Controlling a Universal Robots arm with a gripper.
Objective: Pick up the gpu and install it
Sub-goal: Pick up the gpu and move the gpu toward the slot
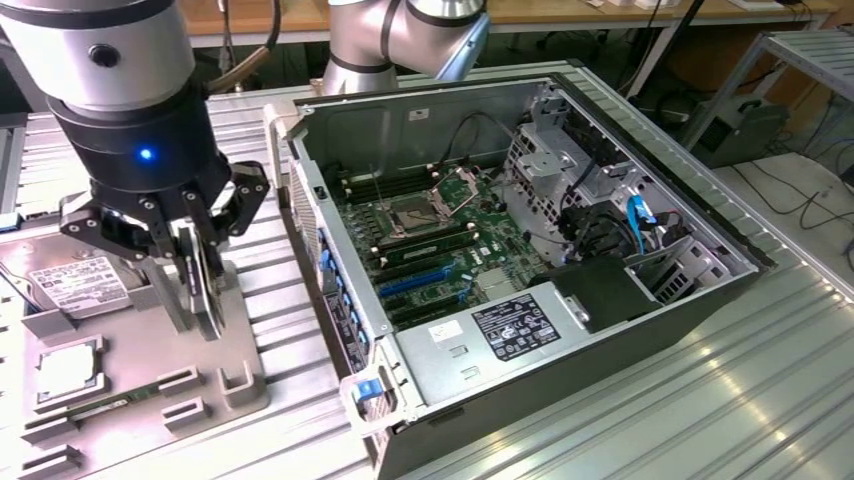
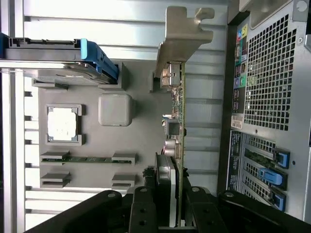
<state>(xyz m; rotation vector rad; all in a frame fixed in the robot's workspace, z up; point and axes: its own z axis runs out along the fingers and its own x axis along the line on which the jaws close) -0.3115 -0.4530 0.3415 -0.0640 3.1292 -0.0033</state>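
Black and close under the wrist camera, the gripper [image 2: 171, 196] has its jaws pinching the gpu [image 2: 178, 104] by its two flat faces. The card stands on edge between them, and its pale metal bracket [image 2: 182, 36] is at the end farthest from the jaws. The biggest thing on the table is the computer case [image 1: 400, 130]. It lies open on its side towards the exterior view's right, with the motherboard [image 1: 454, 240] exposed and the blue expansion slots [image 1: 414, 285] bare, with no card seated in them. Just beside the case, on the exterior view's left, sits the grey tray [image 1: 147, 360]. The gripper holds the gpu upright over the edge of the tray that is nearer the case. The card's lower edge is clear of the tray's holders. Smaller parts lie in their own recesses on the tray. They are a hard drive [image 1: 74, 285] with a white label, a slim memory stick [image 2: 87, 158] and a square silver CPU chip [image 1: 67, 372], all apart from the card. By my reading the grasp is made and the card is already well raised. It has not crossed to the case, so carrying it over, lining it up and seating it in a slot are not yet done.
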